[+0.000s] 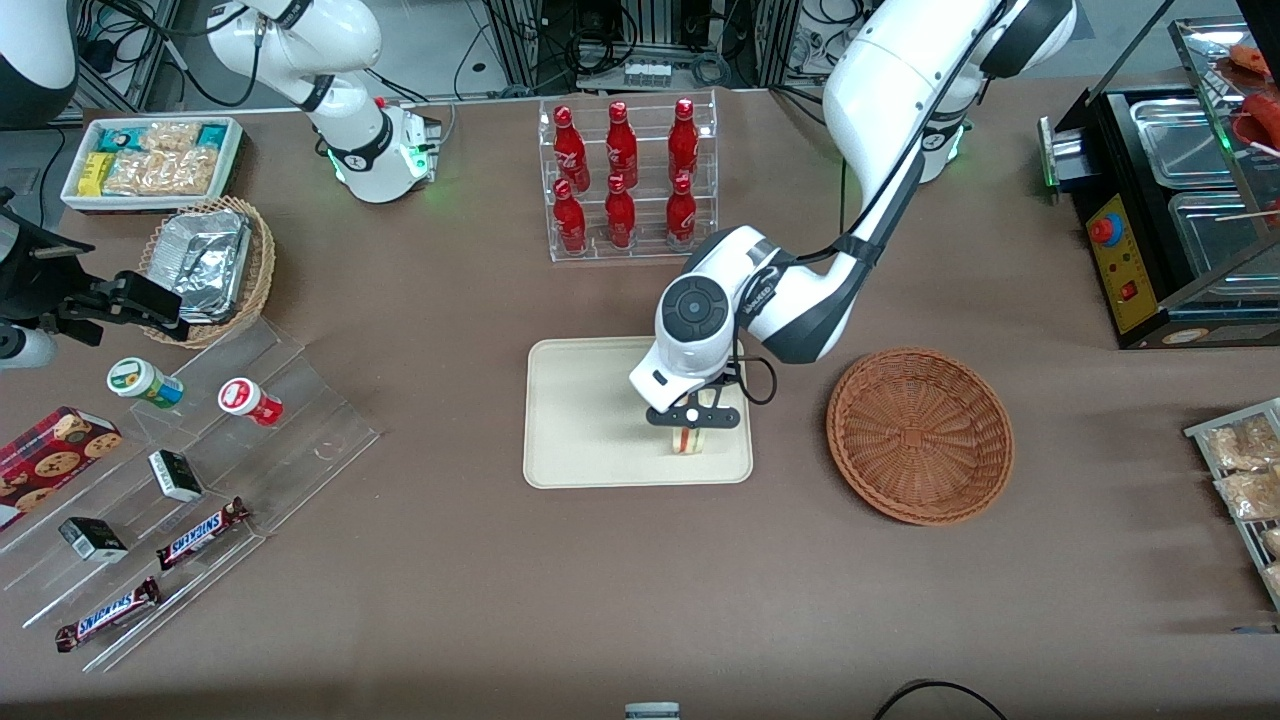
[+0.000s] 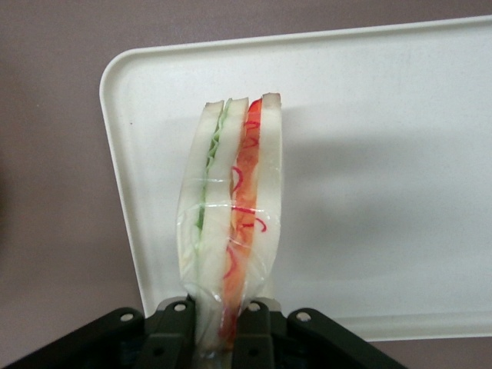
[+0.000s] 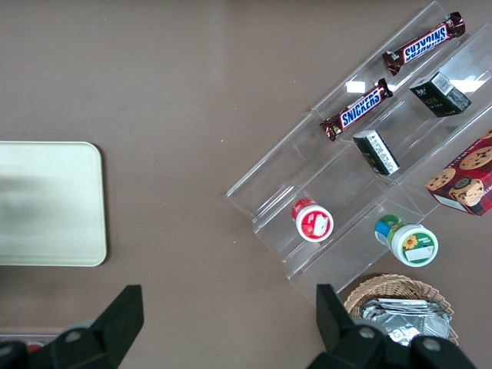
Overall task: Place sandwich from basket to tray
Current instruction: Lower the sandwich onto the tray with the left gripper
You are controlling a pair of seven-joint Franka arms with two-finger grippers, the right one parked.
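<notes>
Over the tray (image 1: pixel 580 420), at its corner nearest the basket (image 1: pixel 920 435) and the front camera, the gripper (image 1: pixel 694 420) hangs with its fingers (image 2: pixel 175 330) clamped on the sandwich (image 2: pixel 231 223). The wedge stands on edge between them in clear wrap, its green and red filling layers facing the wrist camera and pale bread on both outer sides. Whether its lower end touches the tray surface I cannot tell. The round brown basket sits just beside the tray, toward the working arm's end of the table. A clear rack of red bottles (image 1: pixel 625 175) stands farther from the front camera than the tray.
</notes>
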